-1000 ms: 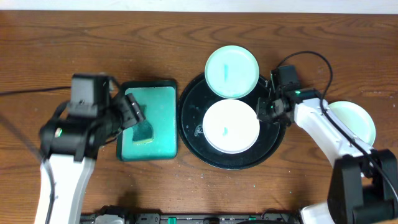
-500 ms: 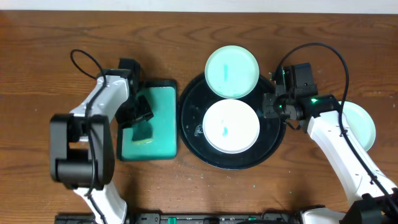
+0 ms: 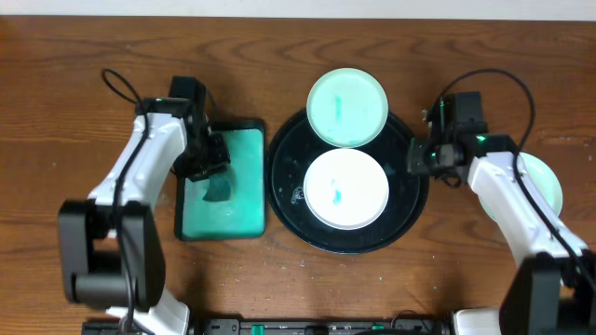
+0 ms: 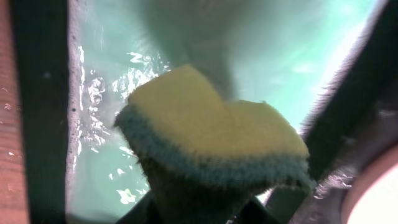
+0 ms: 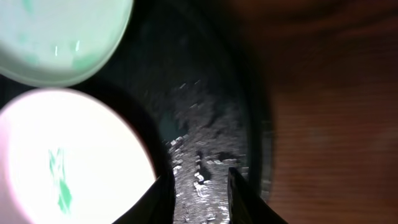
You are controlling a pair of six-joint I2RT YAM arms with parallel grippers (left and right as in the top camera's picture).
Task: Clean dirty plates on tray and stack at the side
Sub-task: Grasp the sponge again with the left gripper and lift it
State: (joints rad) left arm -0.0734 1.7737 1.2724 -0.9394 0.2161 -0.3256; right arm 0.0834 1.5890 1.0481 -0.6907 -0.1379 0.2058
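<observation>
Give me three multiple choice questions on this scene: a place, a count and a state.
1. Where is the third plate, off the black tray? A. in a sink B. on top of another plate C. on the table, right of that tray
2. How many plates sit on the black tray? A. two B. one C. three
3. What is the left claw doing? A. open, empty B. pinching the sponge C. gripping a plate
Answers: C, it lies on wood beside the right arm; A, the mint plate and the white plate; B, the sponge is folded in its grip.
</observation>
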